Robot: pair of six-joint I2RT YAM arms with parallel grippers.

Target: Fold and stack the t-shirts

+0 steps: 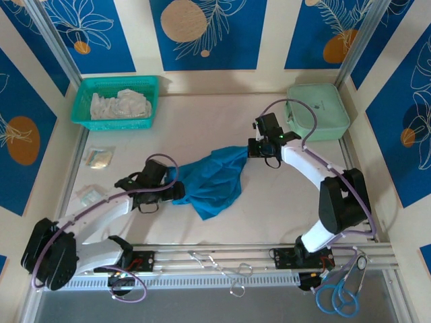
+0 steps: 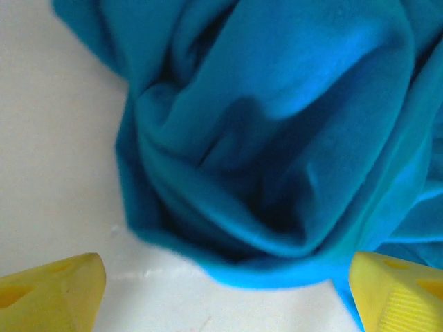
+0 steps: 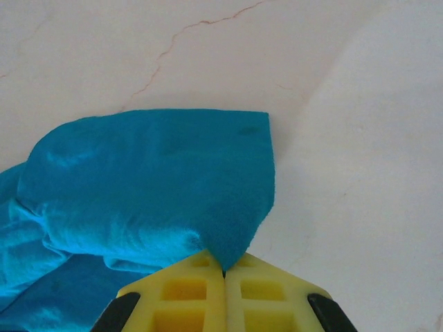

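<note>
1. I see the teal t-shirt mid-table, bunched up and lying between both grippers. It's not spread flat, so I judge 0 folds done.
2. The right gripper is clamped on 1 thin corner of the t-shirt's edge. Risk: the bite is tiny and right at the fingertips, so a hard pull could slip the fabric out.
3. The left gripper is spread wide, yellow fingers either side of a rumpled wad, holding nothing. Risk: closing here grabs 2 or more layers instead of 1 edge, and the shirt won't open out.
4. Risk: with only 1 grip, lifting now drags and twists the wad.
5. The green basket and mint case are well apart from the shirt, so I rate snag risk low.
</note>
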